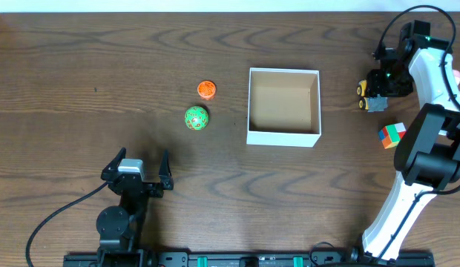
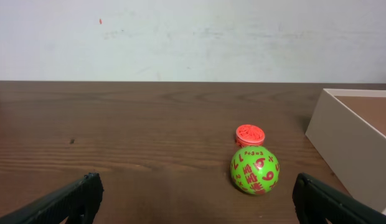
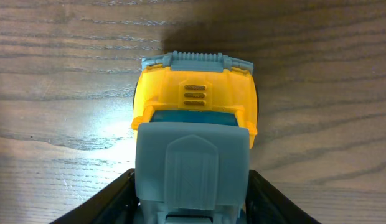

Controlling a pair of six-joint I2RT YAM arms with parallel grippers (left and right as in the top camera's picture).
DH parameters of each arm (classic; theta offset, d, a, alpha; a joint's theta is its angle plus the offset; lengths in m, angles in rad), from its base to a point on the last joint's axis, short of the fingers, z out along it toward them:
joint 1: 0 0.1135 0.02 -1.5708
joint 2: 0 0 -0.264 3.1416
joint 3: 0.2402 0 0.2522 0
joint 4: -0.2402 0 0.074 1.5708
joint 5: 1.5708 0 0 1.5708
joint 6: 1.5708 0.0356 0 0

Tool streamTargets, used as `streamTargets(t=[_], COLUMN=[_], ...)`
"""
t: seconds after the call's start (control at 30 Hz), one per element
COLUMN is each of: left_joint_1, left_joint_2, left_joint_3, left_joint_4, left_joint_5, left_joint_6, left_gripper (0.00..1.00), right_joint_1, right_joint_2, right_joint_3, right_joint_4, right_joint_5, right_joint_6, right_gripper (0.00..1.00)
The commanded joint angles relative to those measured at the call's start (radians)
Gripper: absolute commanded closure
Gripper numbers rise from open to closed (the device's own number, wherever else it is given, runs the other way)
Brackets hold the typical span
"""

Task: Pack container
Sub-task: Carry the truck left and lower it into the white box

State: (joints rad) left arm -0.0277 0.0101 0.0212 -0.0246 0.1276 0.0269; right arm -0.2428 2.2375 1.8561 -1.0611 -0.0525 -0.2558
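Note:
The container (image 1: 283, 137) is a square open-top box with white walls and a brown inside, standing mid-table; its corner shows in the left wrist view (image 2: 342, 143). A green ball with red numbers (image 1: 196, 118) (image 2: 254, 170) and a small orange disc (image 1: 206, 89) (image 2: 249, 134) lie left of it. My left gripper (image 1: 139, 165) (image 2: 196, 199) is open and empty, near the front edge, short of the ball. My right gripper (image 1: 378, 87) (image 3: 193, 208) is shut on a yellow and grey toy truck (image 1: 369, 96) (image 3: 196, 106), which sits on the table right of the container.
A multicoloured cube (image 1: 391, 135) lies on the table at the right, near the toy truck. The table is dark brown wood.

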Motion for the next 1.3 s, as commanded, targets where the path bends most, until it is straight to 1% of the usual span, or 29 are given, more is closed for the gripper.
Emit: streamTargets(t=[0.0, 0.07, 0.17, 0.37, 0.5, 0.6, 0.7, 0.83, 0.93, 1.03, 1.17, 1.27], left_joint_1=[0.006, 0.006, 0.006, 0.006, 0.006, 0.006, 0.006, 0.006, 0.006, 0.006, 0.006, 0.006], left_joint_2=[-0.006, -0.006, -0.006, -0.006, -0.006, -0.006, -0.006, -0.006, -0.006, -0.006, -0.006, -0.006], left_joint_3=[-0.017, -0.017, -0.017, -0.017, -0.017, -0.017, -0.017, -0.017, -0.017, -0.017, -0.017, -0.017], left_joint_4=[-0.034, -0.034, -0.034, -0.034, -0.034, -0.034, -0.034, -0.034, -0.034, -0.034, -0.034, -0.034], left_joint_5=[0.014, 0.014, 0.014, 0.014, 0.014, 0.014, 0.014, 0.014, 0.014, 0.015, 0.014, 0.014], left_joint_6=[0.006, 0.006, 0.006, 0.006, 0.006, 0.006, 0.006, 0.006, 0.006, 0.006, 0.006, 0.006], left_gripper=[0.02, 0.02, 0.02, 0.02, 0.02, 0.02, 0.02, 0.02, 0.02, 0.02, 0.02, 0.02], right_joint_1=[-0.005, -0.005, -0.005, 0.008, 0.034, 0.068, 0.130, 0.249, 0.352, 0.448, 0.555, 0.609], right_joint_2=[0.007, 0.006, 0.004, -0.002, -0.003, -0.003, -0.003, -0.003, -0.003, 0.000, 0.002, 0.003], right_joint_3=[0.008, 0.014, 0.040, 0.150, 0.280, 0.417, 0.557, 0.669, 0.685, 0.671, 0.623, 0.572], right_joint_4=[0.003, 0.002, -0.014, -0.097, -0.182, -0.262, -0.343, -0.420, -0.428, -0.426, -0.415, -0.403], right_joint_5=[-0.008, -0.008, -0.008, -0.008, -0.032, -0.109, -0.190, -0.206, -0.205, -0.179, 0.018, 0.089], right_joint_6=[-0.003, 0.002, 0.037, 0.066, 0.087, 0.096, 0.106, 0.106, 0.100, 0.063, 0.056, 0.056], right_gripper=[0.51, 0.62, 0.74, 0.80, 0.76, 0.75, 0.75, 0.74, 0.71, 0.68, 0.67, 0.66])
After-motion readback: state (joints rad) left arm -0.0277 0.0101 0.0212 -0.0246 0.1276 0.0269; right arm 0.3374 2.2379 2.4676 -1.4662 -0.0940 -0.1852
